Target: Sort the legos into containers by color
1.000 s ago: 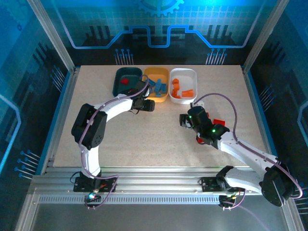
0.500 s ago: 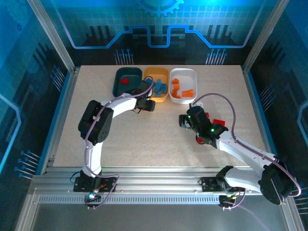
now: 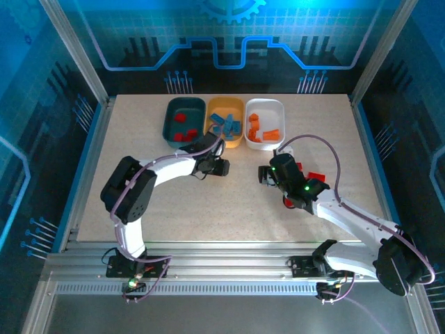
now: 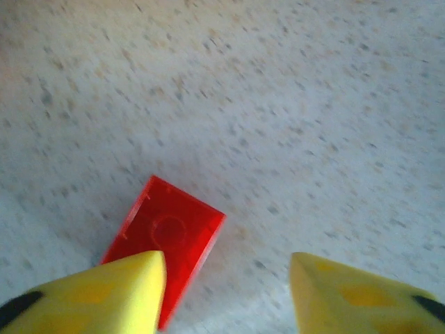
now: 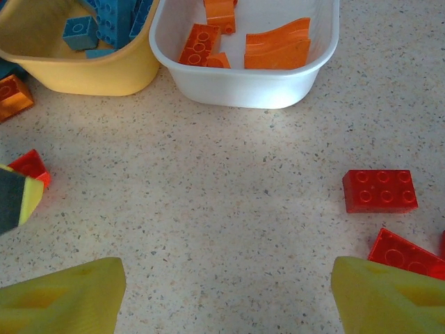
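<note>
From above, the left gripper (image 3: pixel 221 167) has backed off the trays and now hangs nearer us than the white tray (image 3: pixel 281 110), to its left, so another pick looks due. Its wrist camera shows spread, empty jaws over a red brick (image 4: pixel 167 233). The right gripper (image 5: pixel 222 275) gapes empty just short of the white tray, with loose red legos (image 5: pixel 379 191) to its right.

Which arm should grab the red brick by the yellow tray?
Left. The left gripper hangs open right over that red brick; the right gripper sits farther off, nearer other red bricks.
</note>
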Robot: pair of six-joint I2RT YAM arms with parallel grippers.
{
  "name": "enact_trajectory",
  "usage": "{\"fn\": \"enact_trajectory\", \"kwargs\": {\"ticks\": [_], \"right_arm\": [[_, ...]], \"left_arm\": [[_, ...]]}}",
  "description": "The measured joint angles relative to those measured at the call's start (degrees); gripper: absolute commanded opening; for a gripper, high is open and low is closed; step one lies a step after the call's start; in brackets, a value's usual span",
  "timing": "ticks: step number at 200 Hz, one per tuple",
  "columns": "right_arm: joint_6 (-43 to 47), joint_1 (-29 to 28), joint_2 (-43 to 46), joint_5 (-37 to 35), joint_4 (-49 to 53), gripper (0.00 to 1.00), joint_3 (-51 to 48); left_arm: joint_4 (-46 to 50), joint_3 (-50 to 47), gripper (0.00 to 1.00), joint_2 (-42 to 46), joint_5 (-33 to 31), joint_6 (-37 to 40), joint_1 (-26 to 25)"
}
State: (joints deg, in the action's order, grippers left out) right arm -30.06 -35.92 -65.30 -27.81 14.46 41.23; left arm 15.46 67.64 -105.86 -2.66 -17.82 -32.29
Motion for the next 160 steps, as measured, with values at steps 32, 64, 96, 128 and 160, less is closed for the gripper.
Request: {"fn": "enact_trajectory", "kwargs": {"ticks": [32,64,96,128,160], "right_arm": [[0.00,0.00,-0.33,0.44,0.00,0.79,0.00],[0.00,0.00,-0.48,0.90,0.00,0.79,0.00],[0.00,0.00,-0.48,1.27,-0.02,0.79,0.00],[0.02,0.00,-0.48,1.27,0.00,0.79,0.00],[0.02,0.00,-0.46,1.27,0.00,0.79,0.00]], "left_arm": [[1.03,0.24,0.69,4.46,-0.50,-0.39,-0.83],[3.72,3.32,0.68,2.05,-4.26,1.90,-0.81],[8.59,8.79,0.68,-6.03,-8.20,5.86,-0.76],[11.54,11.21,0.67,-9.49,-11.26,8.50,-0.48],[12.76,13.99,0.44,-12.17,-11.74,10.08,-0.07]]}}
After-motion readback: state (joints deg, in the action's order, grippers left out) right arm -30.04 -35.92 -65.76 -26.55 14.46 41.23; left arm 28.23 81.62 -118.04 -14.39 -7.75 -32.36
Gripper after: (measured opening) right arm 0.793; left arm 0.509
